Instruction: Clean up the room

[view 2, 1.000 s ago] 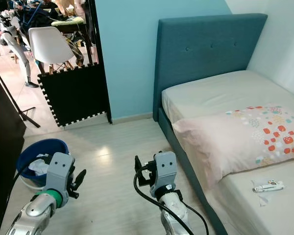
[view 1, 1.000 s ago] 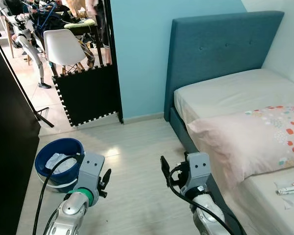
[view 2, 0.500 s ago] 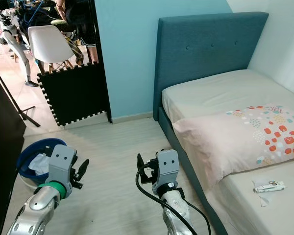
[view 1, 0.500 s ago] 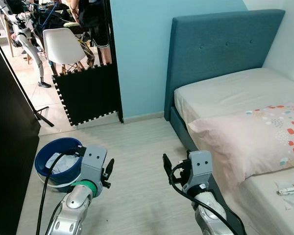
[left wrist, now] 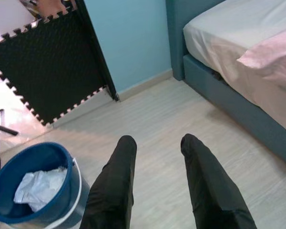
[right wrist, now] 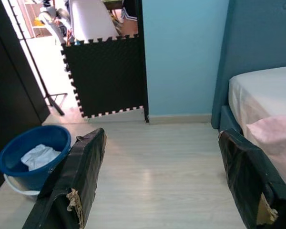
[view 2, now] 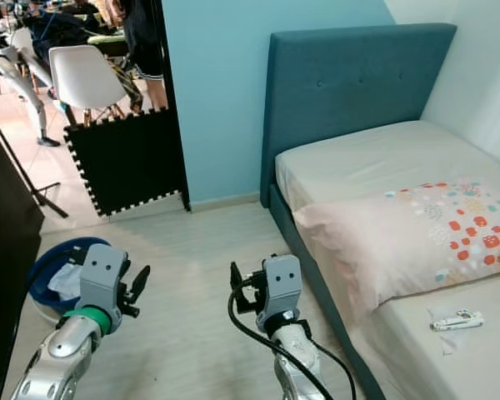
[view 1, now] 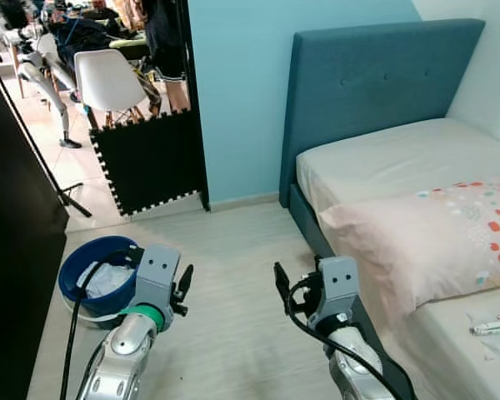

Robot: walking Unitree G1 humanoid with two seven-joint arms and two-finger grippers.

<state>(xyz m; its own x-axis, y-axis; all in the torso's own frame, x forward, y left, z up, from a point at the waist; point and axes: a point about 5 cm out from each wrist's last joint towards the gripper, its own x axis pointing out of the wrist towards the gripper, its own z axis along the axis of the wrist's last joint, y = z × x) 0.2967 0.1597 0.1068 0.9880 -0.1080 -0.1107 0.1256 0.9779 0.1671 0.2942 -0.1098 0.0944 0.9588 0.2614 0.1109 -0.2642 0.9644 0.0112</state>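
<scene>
A blue bucket (view 1: 69, 281) stands on the pale wood floor at my left, with crumpled white paper (view 1: 108, 281) inside it. My left gripper (view 1: 183, 287) hovers just right of the bucket, fingers open and empty; the left wrist view shows the bucket (left wrist: 9, 212) beside its fingers (left wrist: 117, 176). My right gripper (view 1: 281, 285) is open and empty over the floor near the bed's corner. On the mattress at the far right lies a small white wrapper (view 1: 493, 325), beside a pink spotted pillow (view 1: 425, 233).
The bed with its blue headboard (view 1: 375, 83) fills the right side. A black cabinet (view 1: 17, 250) lines the left. A black foam mat (view 1: 150, 162) blocks the lower doorway; behind it are a white chair (view 1: 108, 79) and a person (view 1: 162, 37). Open floor lies between the arms.
A person still stands in the doorway behind the foam mat. My left gripper has drifted slightly up and right. The right arm is almost unchanged.
</scene>
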